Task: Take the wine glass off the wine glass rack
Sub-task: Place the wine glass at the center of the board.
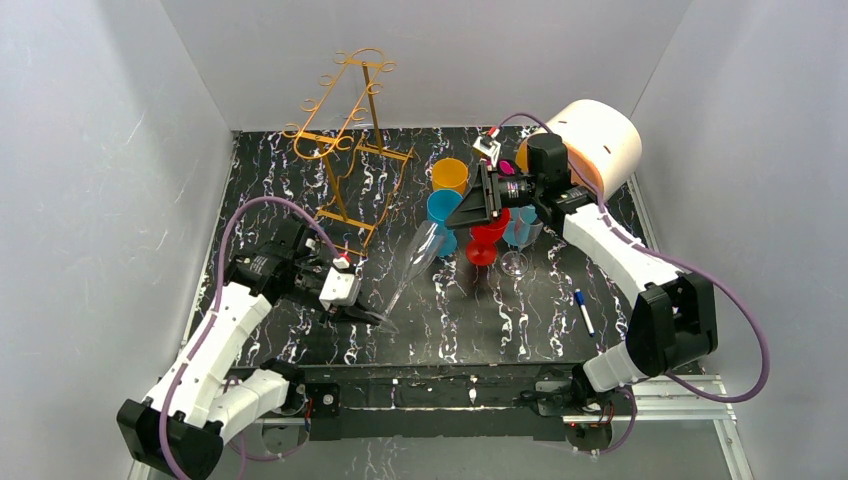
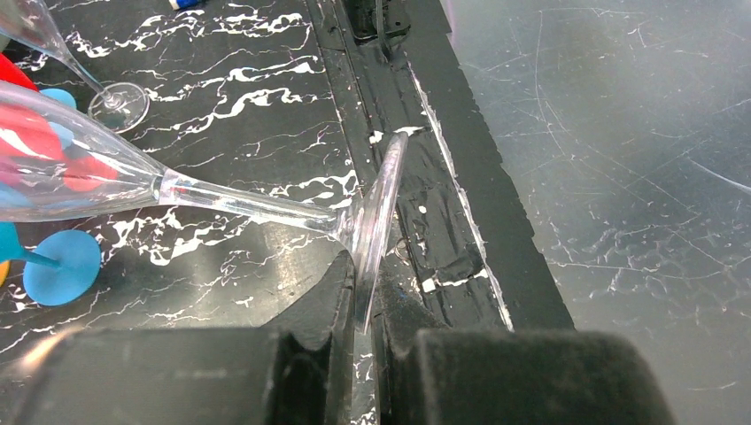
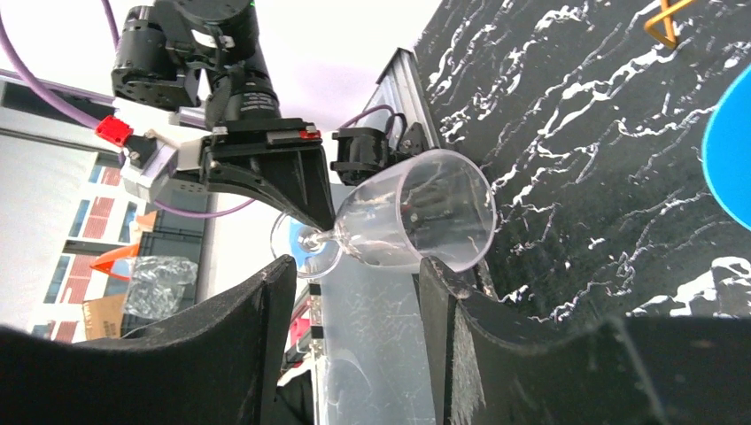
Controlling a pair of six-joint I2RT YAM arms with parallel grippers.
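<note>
Removal looks done: left gripper (image 2: 363,305) jaws pinch the wine glass (image 1: 408,272) by its foot, well apart from the wine glass rack (image 1: 345,140). Right gripper (image 3: 352,305) jaws gape empty. Next: handover to the right gripper.

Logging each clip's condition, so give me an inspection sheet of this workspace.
Surface: black marbled table, no spill seen.
Job's things: gold rack upright, no glass on it; clear glass tilted, off the rack.
Clutter: coloured cups, second clear glass, pen, white drum.
Grippers: left gripper fingers pinch the glass's foot; right gripper open, holding nothing.
Cables: purple cables along both arms, no snag seen.
Surroundings: grey walls.
</note>
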